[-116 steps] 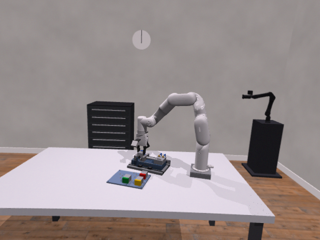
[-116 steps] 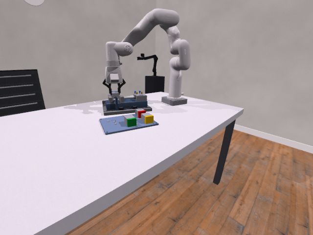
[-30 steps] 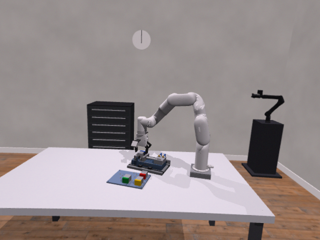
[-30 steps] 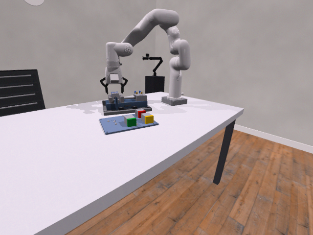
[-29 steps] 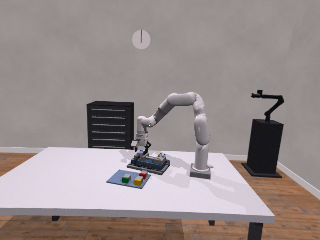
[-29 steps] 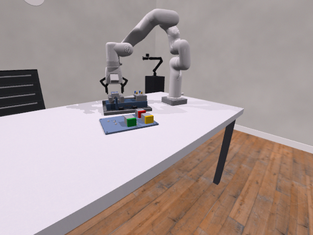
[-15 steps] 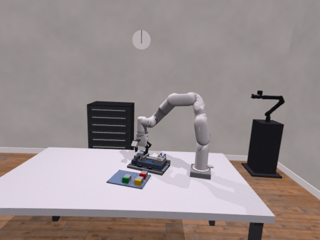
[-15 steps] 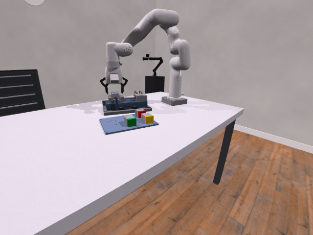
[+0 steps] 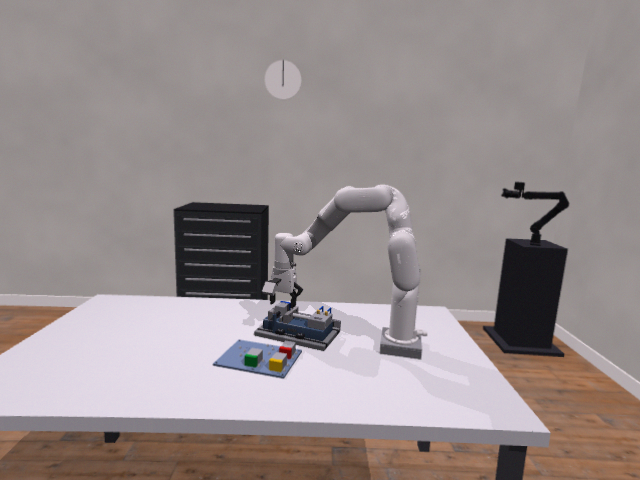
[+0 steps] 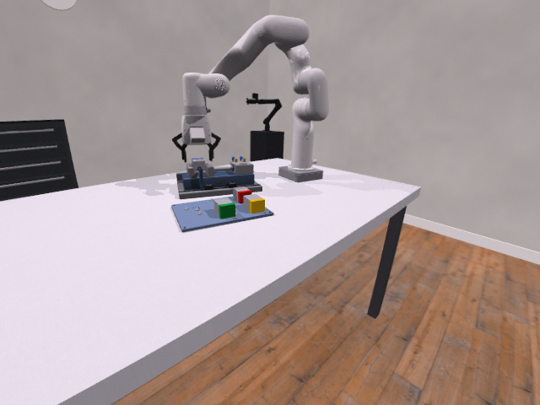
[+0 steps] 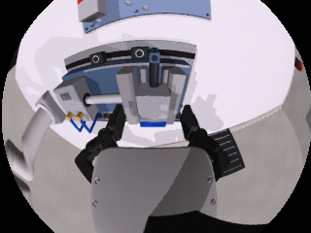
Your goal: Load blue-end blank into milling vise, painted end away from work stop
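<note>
In the top view, my fingers are spread and pinch nothing, above the end of the vise that lies farther from my base. The vise stands toward the far edge of the surface. Between it and the near edge lies the infeed plate, bearing the green-ended blank, the yellow-ended blank and the red-ended blank. My base is toward the right edge. Beyond the far edge, a drawer cabinet stands behind, left of me.

In the exterior view, my two fingers hang well apart, over the vise. The three blanks sit grouped toward one end of the plate, small knobs near its other end. A black pedestal with a small dark arm stands beyond the surface.

In the wrist view, I see the blue-ended blank between the jaws, its painted end away from the infeed plate. The fixed jaw stands on one side, the hose-side jaw on the other. The work stop is at its plain end; I cannot tell whether they touch. Blue hoses rise beside the hose block.
</note>
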Controlling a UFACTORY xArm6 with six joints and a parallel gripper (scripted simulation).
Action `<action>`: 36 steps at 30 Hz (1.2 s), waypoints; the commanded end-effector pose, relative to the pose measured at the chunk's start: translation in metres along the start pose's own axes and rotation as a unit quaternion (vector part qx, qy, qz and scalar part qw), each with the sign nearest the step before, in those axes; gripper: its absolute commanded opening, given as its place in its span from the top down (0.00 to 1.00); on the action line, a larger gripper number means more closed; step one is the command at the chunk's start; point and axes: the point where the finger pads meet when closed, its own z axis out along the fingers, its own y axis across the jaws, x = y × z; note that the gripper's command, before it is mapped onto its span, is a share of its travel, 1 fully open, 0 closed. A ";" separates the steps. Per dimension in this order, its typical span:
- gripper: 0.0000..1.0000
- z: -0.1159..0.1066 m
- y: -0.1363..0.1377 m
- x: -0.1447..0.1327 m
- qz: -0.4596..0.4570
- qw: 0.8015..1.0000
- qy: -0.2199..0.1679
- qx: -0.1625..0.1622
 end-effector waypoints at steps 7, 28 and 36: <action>0.00 -0.003 0.001 0.000 0.000 1.000 0.000 -0.002; 0.00 -0.007 0.001 0.000 0.000 1.000 0.000 -0.002; 0.00 -0.008 0.001 0.000 0.000 1.000 0.000 -0.002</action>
